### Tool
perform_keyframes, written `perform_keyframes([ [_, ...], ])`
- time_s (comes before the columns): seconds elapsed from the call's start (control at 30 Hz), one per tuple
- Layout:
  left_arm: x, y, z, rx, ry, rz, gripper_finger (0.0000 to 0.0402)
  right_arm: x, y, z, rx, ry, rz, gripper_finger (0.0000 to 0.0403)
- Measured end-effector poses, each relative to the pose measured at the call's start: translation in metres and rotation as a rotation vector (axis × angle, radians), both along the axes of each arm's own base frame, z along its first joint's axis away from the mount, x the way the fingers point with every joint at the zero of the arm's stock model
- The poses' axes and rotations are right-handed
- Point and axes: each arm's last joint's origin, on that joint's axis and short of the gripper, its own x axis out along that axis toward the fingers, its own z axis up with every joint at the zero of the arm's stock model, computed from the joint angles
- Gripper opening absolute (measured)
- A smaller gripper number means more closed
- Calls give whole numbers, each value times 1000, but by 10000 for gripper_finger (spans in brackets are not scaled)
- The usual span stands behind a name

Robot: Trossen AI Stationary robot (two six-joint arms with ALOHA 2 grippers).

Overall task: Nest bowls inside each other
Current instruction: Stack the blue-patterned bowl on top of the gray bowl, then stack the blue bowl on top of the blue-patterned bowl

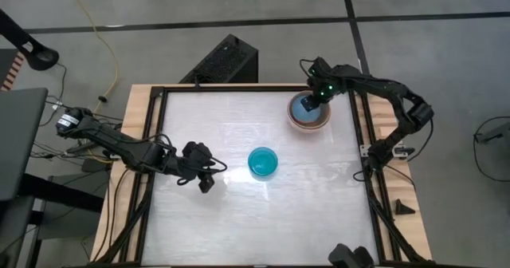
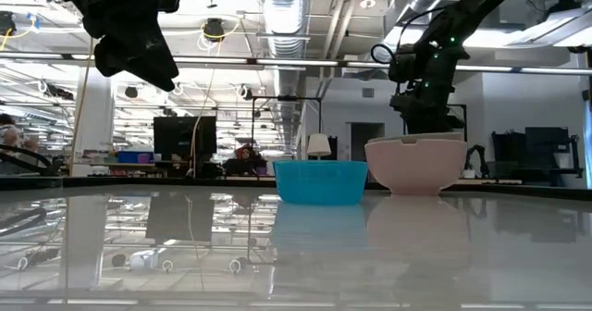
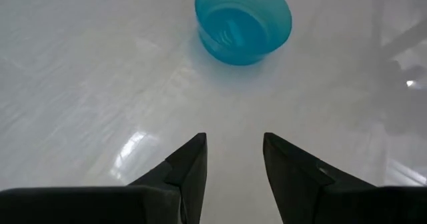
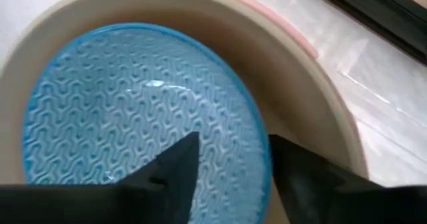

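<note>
A stack of bowls stands at the table's far right. The light-blue bowl sits inside a grey-beige bowl, and the salmon-pink bowl's rim shows around them; from the low view only the pink bowl and the grey-beige bowl's rim show. My right gripper hangs open over the stack, pointing down. One finger is over the light-blue bowl's inside, the other outside its rim. A teal bowl stands alone, upright on its base, mid-table. My left gripper hovers open to its left, with nothing between its fingers. My right gripper stands astride the light-blue bowl's rim from above. One finger is inside the bowl and the other between it and the grey-beige bowl. Whether either finger touches the rim, I cannot tell. The bowl rests nested in the stack.
The white tabletop has bare room at the near side and at the far left. A dark frame borders it. A black box stands beyond the far edge, and cables lie by the left arm's base.
</note>
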Motion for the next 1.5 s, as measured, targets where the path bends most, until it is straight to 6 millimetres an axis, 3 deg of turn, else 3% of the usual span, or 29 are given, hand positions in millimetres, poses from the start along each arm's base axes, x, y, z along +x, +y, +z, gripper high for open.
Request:
perform_keyframes([
  [0.1, 0, 0, 0, 6, 3, -14, 135, -1, -1, 9, -11, 43, -37, 246],
  [0.3, 0, 0, 0, 25, 12, -45, 135, 5, 0, 45, -37, 62, -29, 252],
  [0.53, 0, -1, 0, 34, 15, -61, 135, 22, 27, 74, -2, 99, 75, 253],
  [0.7, 0, -1, 0, 25, 18, -69, 135, 21, 45, 62, 22, 223, 66, 249],
  [0.87, 0, -2, 0, 11, 17, -68, 135, 6, 44, 47, -23, 291, -32, 223],
  [1.1, -1, -4, 0, 4, 16, -72, 135, -19, 40, 32, -31, 254, -108, 135],
  [1.3, -1, -3, 0, 2, 13, -69, 135, -26, 40, 21, -51, 217, -134, 41],
  [1.5, -1, -3, 0, 10, 10, -61, 135, -24, 39, 18, -66, 201, -127, 34],
])
